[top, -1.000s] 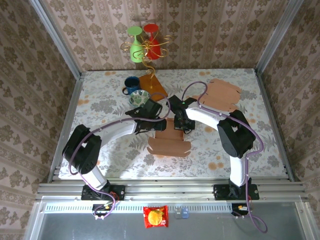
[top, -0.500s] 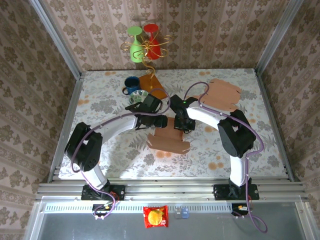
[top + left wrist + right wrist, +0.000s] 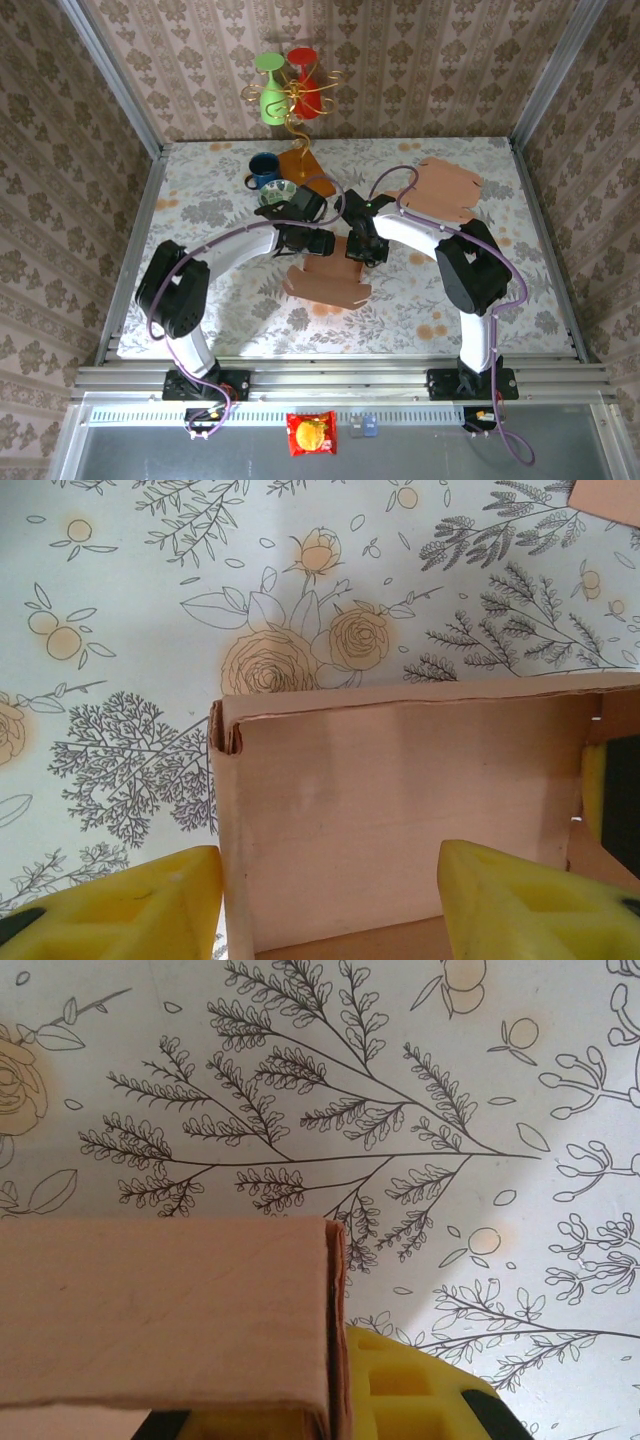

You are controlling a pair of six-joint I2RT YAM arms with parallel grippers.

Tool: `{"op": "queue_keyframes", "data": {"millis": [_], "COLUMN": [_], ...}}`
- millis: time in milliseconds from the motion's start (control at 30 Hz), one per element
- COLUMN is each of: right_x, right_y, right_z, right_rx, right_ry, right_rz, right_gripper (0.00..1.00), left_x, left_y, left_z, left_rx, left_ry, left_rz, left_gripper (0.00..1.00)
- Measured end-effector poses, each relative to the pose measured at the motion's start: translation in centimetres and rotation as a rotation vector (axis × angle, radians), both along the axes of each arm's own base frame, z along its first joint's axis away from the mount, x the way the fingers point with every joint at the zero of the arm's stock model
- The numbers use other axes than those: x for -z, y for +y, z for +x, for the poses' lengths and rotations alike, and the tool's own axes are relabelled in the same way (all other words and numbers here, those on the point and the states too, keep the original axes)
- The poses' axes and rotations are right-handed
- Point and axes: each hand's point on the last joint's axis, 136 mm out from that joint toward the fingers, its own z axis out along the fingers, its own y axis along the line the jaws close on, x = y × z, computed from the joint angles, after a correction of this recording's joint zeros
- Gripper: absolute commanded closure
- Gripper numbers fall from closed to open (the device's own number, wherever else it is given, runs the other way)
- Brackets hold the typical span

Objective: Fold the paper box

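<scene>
Fingers (image 3: pixel 110 910) of the left tool (image 3: pixel 325 895) have spread over the last second and now stand released. One sits just outside the left wall of the paper box (image 3: pixel 325 282) and the other over its floor, with nothing pinched between them. That arm has otherwise barely moved. The right tool (image 3: pixel 362 252) has not budged: it stays clenched on the box's right wall, and its wrist view shows a yellow pad pressed against the doubled cardboard edge.

Meanwhile the box has slid slightly left across the middle of the bench (image 3: pixel 200 300), and its front flap still lies spread outward. I'd guess one side wall has just been creased and let go, with other sides still to raise.

The box is matte tan card, thin, with straight walls. The corner by the left finger is a bit crumpled where the layers meet. The pads look like moulded yellow plastic with square recesses. The bench cover is pale and smooth, printed with roses, oranges and fine branches. A flat cardboard blank (image 3: pixel 440 190) lies well apart at the back right.
</scene>
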Motion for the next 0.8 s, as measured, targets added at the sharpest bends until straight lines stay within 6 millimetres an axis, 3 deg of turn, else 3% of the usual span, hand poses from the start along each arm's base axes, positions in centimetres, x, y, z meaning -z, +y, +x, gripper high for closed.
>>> {"op": "queue_keyframes", "data": {"millis": [300, 433, 567, 700, 800], "right_x": [0.4, 1.0, 1.3, 1.3, 1.1], "right_y": [-0.2, -1.1, -2.4, -3.8, -4.5], "right_z": [-0.4, -0.9, -1.3, -2.0, -2.5], "right_rx": [0.012, 0.037, 0.117, 0.242, 0.357], "right_ry": [0.02, 0.046, 0.07, 0.097, 0.111], "right_rz": [0.009, 0.016, 0.056, 0.117, 0.167], "right_gripper": [1.0, 1.0, 1.0, 1.0, 1.0], "left_x": [0.0, -1.6, -6.3, -12.0, -13.8], "left_y": [0.4, 0.8, 2.3, 5.8, 7.9], "left_z": [1.0, 1.4, 2.4, 3.5, 3.8], "left_rx": [-0.022, -0.041, -0.113, -0.241, -0.313], "left_ry": [-0.025, -0.067, -0.182, -0.325, -0.376], "left_rz": [0.002, -0.011, -0.084, -0.219, -0.279], "left_gripper": [0.32, 0.32, 0.2, 0.21, 0.25]}}
